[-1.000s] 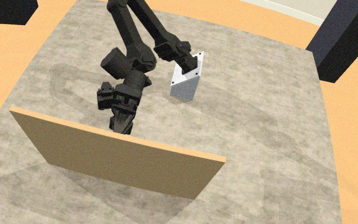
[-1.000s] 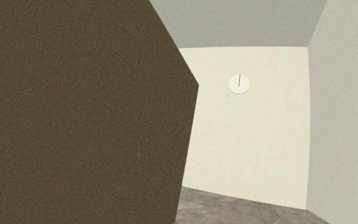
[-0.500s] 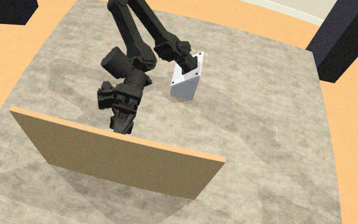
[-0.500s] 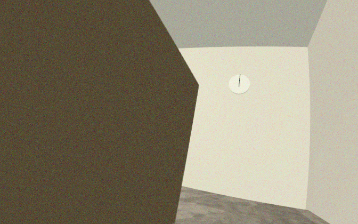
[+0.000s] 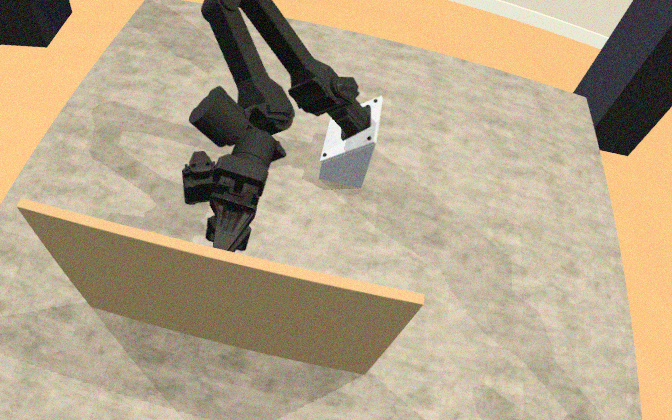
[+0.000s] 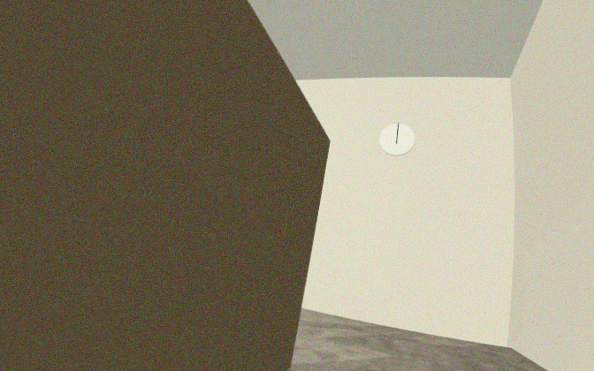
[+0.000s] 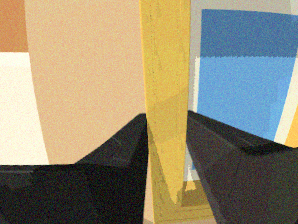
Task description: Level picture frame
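Note:
The picture frame (image 7: 166, 65) shows in the wrist view as a yellow wooden bar with a pale mat and a blue picture to its right; its lower corner is near the bottom of the view. My gripper (image 7: 164, 119) is shut on this side bar, one black finger on each side. In the top view the fingers are hidden behind the top edge of the upright board. The screw and the notched strip are hidden, and the frame's tilt cannot be judged from these views.
The upright board (image 5: 240, 305) (image 6: 155, 185) stands in front of the arm and hides the frame from the top and exterior views. The arm's white-topped base block (image 5: 345, 165) stands behind it. A round white clock (image 6: 397, 139) hangs on the far wall.

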Available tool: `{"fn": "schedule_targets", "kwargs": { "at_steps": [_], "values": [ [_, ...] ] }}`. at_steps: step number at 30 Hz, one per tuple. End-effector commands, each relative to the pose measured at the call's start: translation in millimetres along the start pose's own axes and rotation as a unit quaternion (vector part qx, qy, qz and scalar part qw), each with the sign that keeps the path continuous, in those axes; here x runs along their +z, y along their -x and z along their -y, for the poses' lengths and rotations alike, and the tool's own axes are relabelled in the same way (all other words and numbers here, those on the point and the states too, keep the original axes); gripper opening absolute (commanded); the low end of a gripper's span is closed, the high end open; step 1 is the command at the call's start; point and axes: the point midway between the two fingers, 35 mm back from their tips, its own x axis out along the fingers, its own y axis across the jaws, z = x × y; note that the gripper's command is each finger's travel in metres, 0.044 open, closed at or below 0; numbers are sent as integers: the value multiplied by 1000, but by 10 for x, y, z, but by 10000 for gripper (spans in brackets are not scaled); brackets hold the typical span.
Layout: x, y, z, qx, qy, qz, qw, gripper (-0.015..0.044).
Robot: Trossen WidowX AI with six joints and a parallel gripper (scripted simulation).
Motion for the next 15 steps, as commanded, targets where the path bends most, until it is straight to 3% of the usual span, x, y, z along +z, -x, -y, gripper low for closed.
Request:
{"fn": "schedule_targets", "kwargs": {
  "at_steps": [1, 15],
  "values": [
    [3, -2, -10, 3, -1, 0, 1000, 0],
    [15, -2, -10, 3, -1, 0, 1000, 0]
  ]
}}
